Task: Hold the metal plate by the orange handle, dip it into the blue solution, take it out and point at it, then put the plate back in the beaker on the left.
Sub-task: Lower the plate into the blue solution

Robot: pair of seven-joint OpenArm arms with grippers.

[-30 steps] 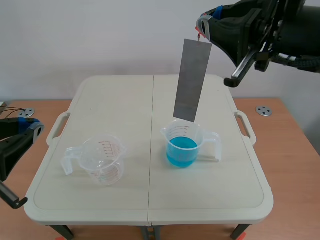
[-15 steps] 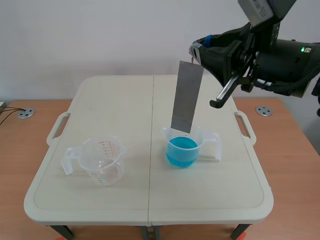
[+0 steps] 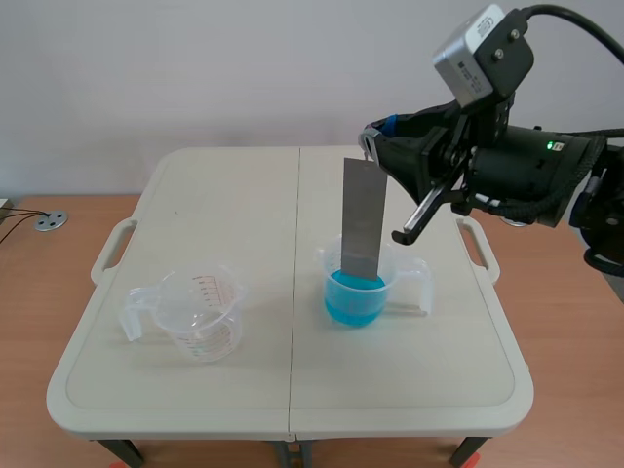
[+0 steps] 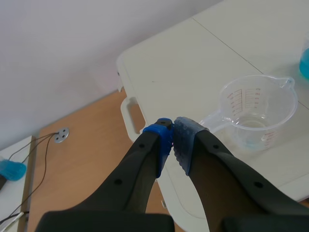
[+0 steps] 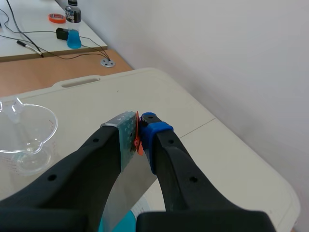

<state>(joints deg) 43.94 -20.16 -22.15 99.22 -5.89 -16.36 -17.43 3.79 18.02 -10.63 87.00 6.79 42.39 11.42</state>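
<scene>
A long grey metal plate (image 3: 362, 216) hangs upright from my right gripper (image 3: 371, 143), which is shut on its small orange handle (image 5: 138, 137). The plate's lower end reaches into the beaker of blue solution (image 3: 356, 289) at the table's middle right. From the right wrist view the plate (image 5: 120, 198) drops below the fingers toward the blue liquid (image 5: 126, 222). An empty clear beaker (image 3: 198, 314) stands at the table's left; the left wrist view has this beaker (image 4: 257, 111) ahead of my left gripper (image 4: 172, 137), which is shut on nothing off the table's left side.
The white folding table (image 3: 244, 185) has side handles and a centre seam. A wooden desk (image 3: 565, 292) surrounds it, with metal grommets (image 3: 51, 221). A far desk in the right wrist view holds a bottle (image 5: 72, 12), tape and cables.
My right arm has come down and slightly left, lowering the plate from above the blue beaker into it. The left gripper, visible at the left edge a second ago, has left the scene view.
</scene>
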